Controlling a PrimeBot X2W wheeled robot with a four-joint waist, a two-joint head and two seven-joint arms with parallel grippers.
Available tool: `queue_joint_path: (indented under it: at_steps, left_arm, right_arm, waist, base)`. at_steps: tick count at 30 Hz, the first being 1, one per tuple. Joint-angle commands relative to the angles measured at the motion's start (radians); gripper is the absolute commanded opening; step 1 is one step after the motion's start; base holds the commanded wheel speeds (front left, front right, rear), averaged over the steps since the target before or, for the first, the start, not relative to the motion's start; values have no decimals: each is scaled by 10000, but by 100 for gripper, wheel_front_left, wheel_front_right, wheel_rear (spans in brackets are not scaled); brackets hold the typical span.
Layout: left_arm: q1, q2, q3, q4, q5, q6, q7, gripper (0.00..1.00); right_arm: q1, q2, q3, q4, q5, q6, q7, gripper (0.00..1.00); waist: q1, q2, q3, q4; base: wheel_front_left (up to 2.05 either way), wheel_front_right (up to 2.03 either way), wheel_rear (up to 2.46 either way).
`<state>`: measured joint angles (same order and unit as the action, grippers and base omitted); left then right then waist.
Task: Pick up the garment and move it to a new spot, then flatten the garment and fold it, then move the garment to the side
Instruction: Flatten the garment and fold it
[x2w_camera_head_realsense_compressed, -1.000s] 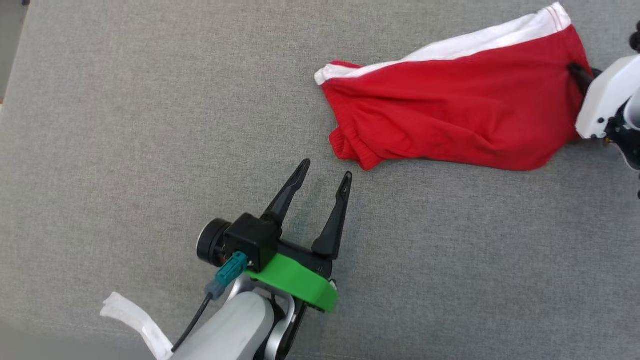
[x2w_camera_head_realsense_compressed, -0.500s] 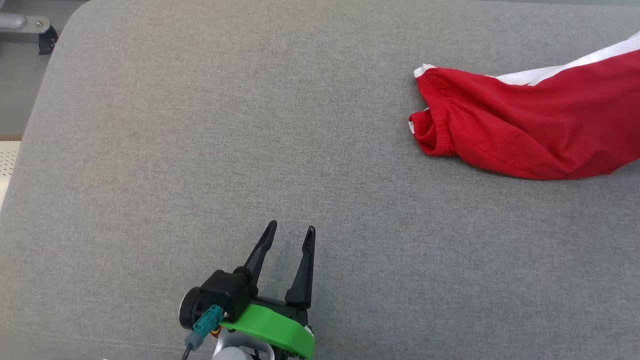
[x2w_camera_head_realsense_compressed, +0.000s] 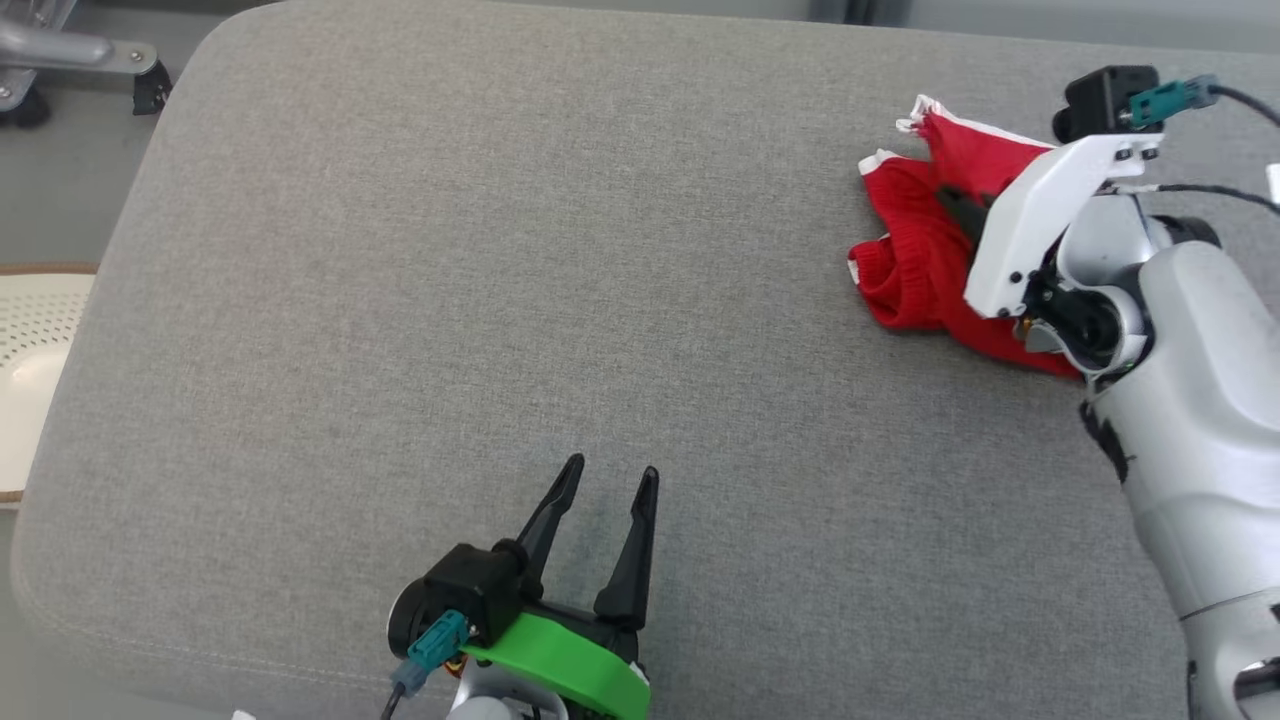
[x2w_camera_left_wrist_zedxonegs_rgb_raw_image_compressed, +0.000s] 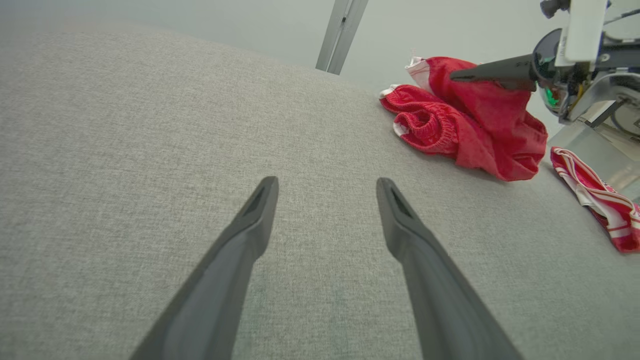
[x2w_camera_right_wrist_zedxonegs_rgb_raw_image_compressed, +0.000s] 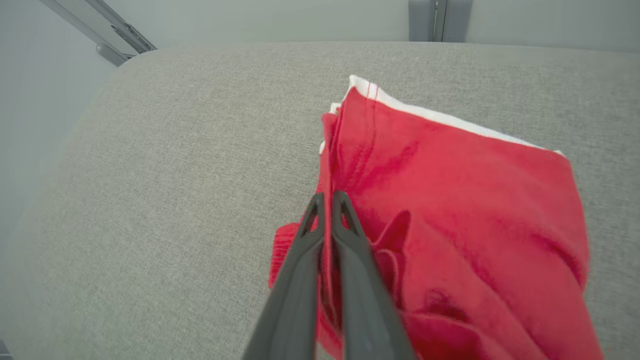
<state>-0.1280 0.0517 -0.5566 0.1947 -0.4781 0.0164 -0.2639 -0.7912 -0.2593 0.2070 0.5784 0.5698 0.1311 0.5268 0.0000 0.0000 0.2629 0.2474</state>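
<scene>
Garment (x2w_camera_head_realsense_compressed: 905, 275), red with white trim, bunched at the far right of the grey padded surface (x2w_camera_head_realsense_compressed: 400, 250); one fold is raised and the remainder rests on the padding. Right gripper (x2w_camera_right_wrist_zedxonegs_rgb_raw_image_compressed: 327, 200): jaws pressed together on the raised fold, cloth pinched between the fingers. Left gripper (x2w_camera_head_realsense_compressed: 612, 472): jaws spread wide, holding nothing, poised over bare surface near the front edge, well apart from the garment. A second, red-and-white striped cloth (x2w_camera_left_wrist_zedxonegs_rgb_raw_image_compressed: 595, 200) lies near the garment, to its right in the left wrist view. Stage, as judged: folding is under way, with the garment's right end being carried over to the left; finishing the fold and moving aside are left to do.
</scene>
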Motion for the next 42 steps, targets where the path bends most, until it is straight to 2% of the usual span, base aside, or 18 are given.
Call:
queue_joint_path:
  at_steps: [1,7,9,10,15,20,24,26,30,31,32,33,34,42]
  left_arm:
    - [-199,-3,-110,4,-74,-22,-2,100]
    - [-202,-2,-281,123,-336,142,-2,100]
    - [-138,-3,-272,160,-339,167,-2,100]
    - [-107,-3,-252,179,-343,172,-2,100]
    - [64,-2,-137,259,-331,169,-2,100]
    - [316,-1,182,253,-252,185,-2,100]
    - [619,-2,448,207,-130,90,-2,100]
    - [678,0,569,115,-57,62,-3,100]
    - [705,-2,662,-91,101,11,-3,100]
    - [657,-2,642,-133,149,-17,-3,100]
    - [593,-2,645,-196,179,-35,-3,100]
    - [544,0,637,-246,183,-43,-1,100]
    - [490,-2,632,-316,192,-56,-3,100]
    - [533,-2,583,-384,137,-44,-3,100]
  right_arm:
    - [178,282,-96,49,-224,-9,22,0]
    - [426,1037,-591,234,-1245,-8,-275,0]
    - [495,1153,-619,173,-1517,-8,-506,48]
    - [546,1178,-605,142,-1641,-8,-597,100]
    - [1025,1182,-363,-463,-1875,-8,-1376,100]
    - [2072,535,363,-1794,-2071,-9,-2398,100]
    - [3111,46,-321,-2452,-1972,-11,-3542,100]
    - [3415,-287,-716,-2593,-2349,-11,-4064,100]
    - [3691,-637,-1366,-2419,-2768,-9,-4666,100]
    - [3655,-716,-1437,-2359,-2832,-9,-4755,93]
    - [3591,-814,-1487,-2212,-2975,-11,-4788,46]
    - [3514,-946,-1450,-2113,-3162,-9,-4841,20]
    - [3370,-1024,-1356,-1940,-3253,-9,-4890,0]
    - [2653,-815,-165,-113,-3195,-12,-5252,0]
  waist:
    - [0,0,62,215]
    - [0,0,42,422]
    - [0,0,16,425]
    - [0,0,1,411]
    - [0,0,-233,254]
    - [0,0,-630,-99]
    - [0,0,-988,-316]
    - [0,0,-1031,-354]
    - [0,0,-856,-292]
    - [0,0,-786,-241]
    - [0,0,-699,-171]
    - [0,0,-620,-97]
    - [0,0,-533,-9]
    - [0,0,-389,552]
  base:
    - [0,0,0]
    - [0,0,0]
    - [0,0,0]
    - [0,0,0]
    - [0,0,0]
    - [0,0,0]
    - [0,0,0]
    - [0,0,0]
    - [0,0,0]
    - [0,0,0]
    - [0,0,0]
    - [0,0,0]
    - [0,0,0]
    - [0,0,0]
